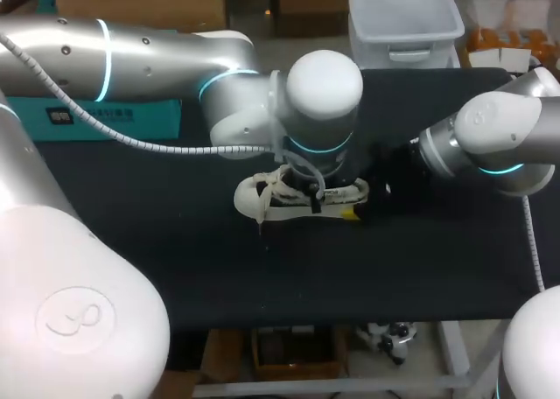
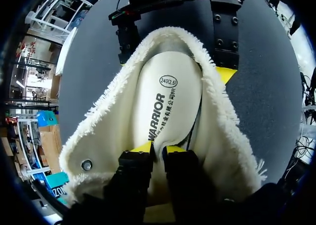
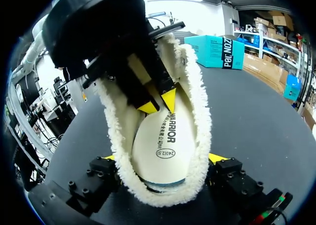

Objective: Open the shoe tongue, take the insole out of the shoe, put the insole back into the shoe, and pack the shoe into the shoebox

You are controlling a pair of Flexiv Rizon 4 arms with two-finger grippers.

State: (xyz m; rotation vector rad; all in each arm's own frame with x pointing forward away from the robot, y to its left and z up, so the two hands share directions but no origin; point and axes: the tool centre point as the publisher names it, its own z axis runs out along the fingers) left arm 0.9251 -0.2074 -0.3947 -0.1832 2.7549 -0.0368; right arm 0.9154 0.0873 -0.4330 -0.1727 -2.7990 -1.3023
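Black bench point(image 1: 175, 259): right tool point(image 3: 163, 158) clamps shoe point(image 1: 262, 198) sides; left tool point(image 2: 159, 148) pinches insole point(image 2: 168, 101) edge (insole fully seated). Step: insole removal, likely. Next: steady lift out, shoe braced.

Cream fleece-lined shoe point(image 1: 297, 198) lies lengthwise at mid-table with its opening spread wide, cream printed insole point(image 2: 168, 106) seated inside; teal shoebox point(image 1: 114, 117) at far left

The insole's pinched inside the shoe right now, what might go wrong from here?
The left claw pinches the insole only at its side edge, so it may slip or fold when pulled. The fleece lining hugs the insole's edges and may drag. The right claw grips the shoe at one end only; it might tip.
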